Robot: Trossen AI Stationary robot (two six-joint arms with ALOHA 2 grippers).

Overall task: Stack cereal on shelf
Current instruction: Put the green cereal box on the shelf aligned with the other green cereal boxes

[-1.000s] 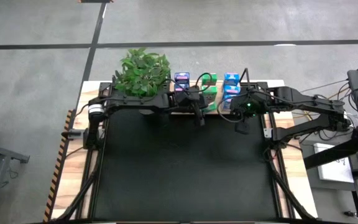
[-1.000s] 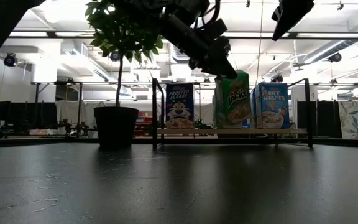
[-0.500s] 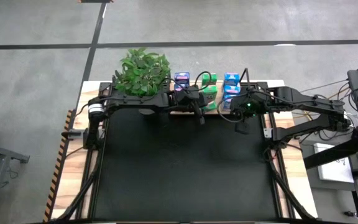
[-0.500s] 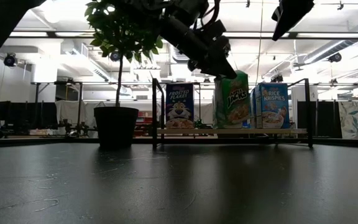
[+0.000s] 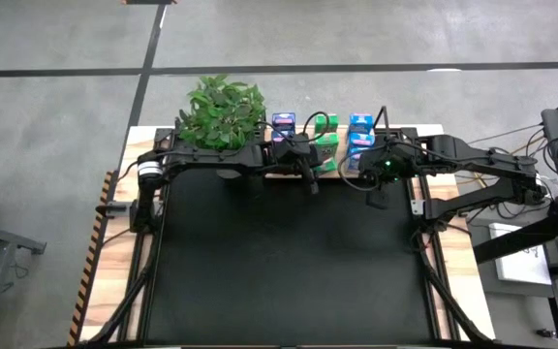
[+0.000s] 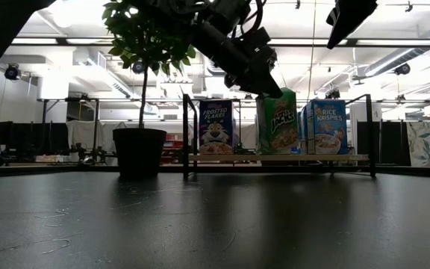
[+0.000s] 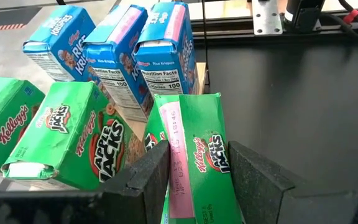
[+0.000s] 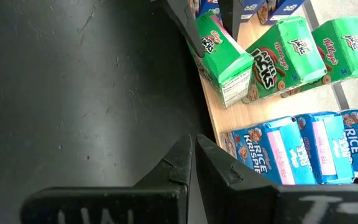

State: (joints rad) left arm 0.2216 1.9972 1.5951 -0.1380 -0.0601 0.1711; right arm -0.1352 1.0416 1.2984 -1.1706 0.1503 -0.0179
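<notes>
My left gripper (image 7: 194,180) is shut on a green cereal box (image 6: 278,123) at the near edge of the wooden shelf (image 6: 275,158). Two more green boxes (image 7: 48,137) stand behind it on the shelf. Three light blue boxes (image 7: 117,56) stand to their right, and dark blue boxes (image 6: 216,127) stand to the left. My right gripper (image 8: 192,155) is shut and empty. It hangs above the mat in front of the light blue boxes (image 8: 303,146). My left gripper pinches the green box's top end (image 7: 191,134) between its two fingers, one on each broad face. The fingers (image 6: 263,75) come from above, slanting down from the table's left. The box stands nearly upright with its bottom (image 6: 277,153) on the shelf.
A leafy potted plant (image 5: 223,111) stands at the shelf's left end, close to my left arm. The black mat (image 5: 289,262) covers the table in front of the shelf. Black frame posts (image 6: 186,134) stand at the shelf's ends.
My left gripper has tipped the green box from a lean to nearly upright. The box's top has gone a little toward the table's left while its bottom has stayed at the shelf.
</notes>
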